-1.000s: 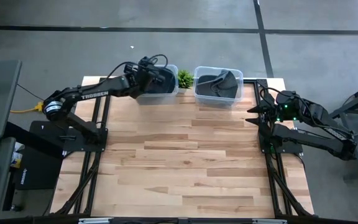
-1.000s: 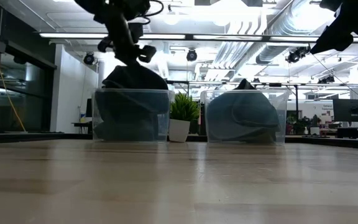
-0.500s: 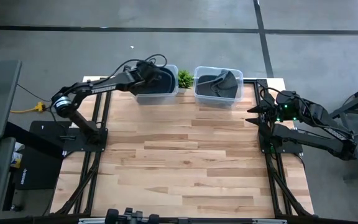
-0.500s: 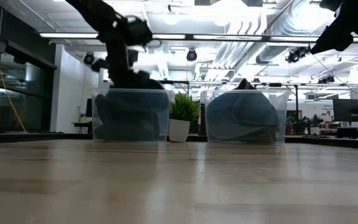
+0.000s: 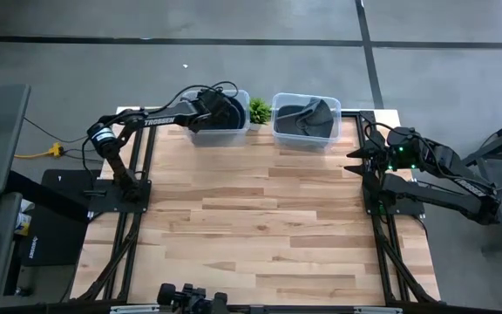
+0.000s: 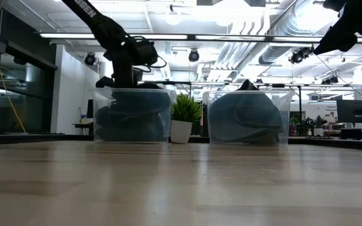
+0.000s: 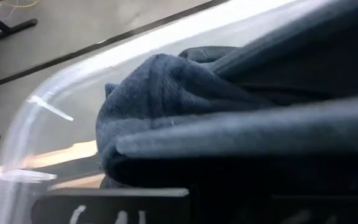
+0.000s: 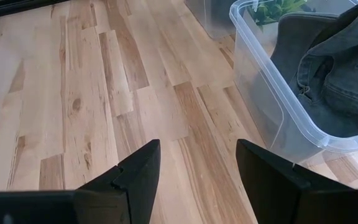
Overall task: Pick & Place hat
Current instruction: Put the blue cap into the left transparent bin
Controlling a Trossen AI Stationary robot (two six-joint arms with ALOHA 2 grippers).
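While the right arm idles: right gripper (image 8: 194, 180) fingers wide apart, holding nothing, at the table (image 5: 260, 227) edge.
Left gripper (image 5: 209, 103): dropped into the left bin (image 5: 220, 131), fingers clamped on the hat (image 7: 166, 93).
Meaning: hat's now down inside, release looks next.

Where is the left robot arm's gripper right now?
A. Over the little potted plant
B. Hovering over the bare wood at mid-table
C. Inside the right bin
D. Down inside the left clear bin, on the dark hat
D. The left gripper reaches into the left bin, shut on the dark hat.
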